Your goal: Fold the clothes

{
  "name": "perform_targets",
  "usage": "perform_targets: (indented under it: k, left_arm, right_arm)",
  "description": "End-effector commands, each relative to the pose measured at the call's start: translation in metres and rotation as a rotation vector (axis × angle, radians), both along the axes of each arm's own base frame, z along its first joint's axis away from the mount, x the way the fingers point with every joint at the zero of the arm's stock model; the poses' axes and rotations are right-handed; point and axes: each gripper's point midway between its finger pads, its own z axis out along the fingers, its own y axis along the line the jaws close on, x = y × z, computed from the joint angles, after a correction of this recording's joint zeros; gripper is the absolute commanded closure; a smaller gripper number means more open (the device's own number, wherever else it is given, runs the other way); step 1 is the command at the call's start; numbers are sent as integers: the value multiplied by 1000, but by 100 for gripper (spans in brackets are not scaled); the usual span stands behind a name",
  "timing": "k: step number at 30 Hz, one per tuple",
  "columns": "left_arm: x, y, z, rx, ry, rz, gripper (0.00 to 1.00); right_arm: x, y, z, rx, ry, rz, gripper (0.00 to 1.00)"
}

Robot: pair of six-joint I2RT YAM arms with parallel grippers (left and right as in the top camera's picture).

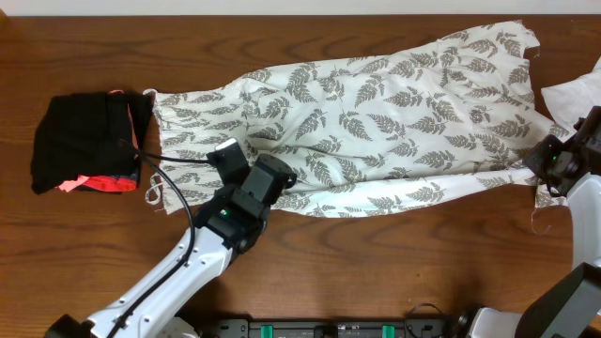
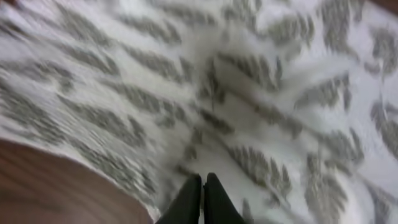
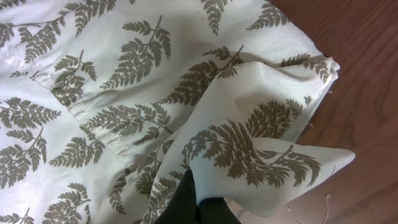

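Nearest, the left tool (image 2: 202, 190) in its own wrist view: dark tips pressed together with no gap, right at the near edge of the dress (image 2: 249, 93), and a wedge of table (image 2: 50, 186) at lower left. That view is smeared, so I can't tell if cloth is pinched between the tips. Overhead doesn't settle it either; it only places that tool (image 1: 285, 178) on the dress's near long edge, left of middle. Next the right tool (image 3: 199, 202), right wrist view: closed on the dress, with a hem corner gathered into the tips. The flap is doubled over and raised off the wood, and the fern print is sharp. Overhead shows none of that fold, just the tool (image 1: 543, 171) at the near right corner of the hem. Only overhead gives the whole layout. The dress (image 1: 376, 113) lies spread across the table (image 1: 376, 272), from left of middle to the right side. Its long axis runs left-right, tilting a bit away toward the right. The narrow top with thin straps (image 1: 150, 194) points left and the wide hem points right. At the left sits a black bundle with coral-pink trim (image 1: 84, 141), just beside the strap end; can't tell if they touch. Farthest right is a plain white cloth (image 1: 575, 94), beside the hem and partly out of frame.
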Motion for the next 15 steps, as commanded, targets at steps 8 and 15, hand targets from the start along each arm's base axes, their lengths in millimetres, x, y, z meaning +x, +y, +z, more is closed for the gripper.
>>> perform_targets:
  k: [8, 15]
  left_arm:
    - [-52, -42, -31, -278, 311, -73, 73]
    - [-56, -28, -40, -248, 330, 32, 59]
  right_arm:
    - [4, 1, 14, -19, -27, 16, 99]
    - [1, 2, 12, -11, -14, 17, 99]
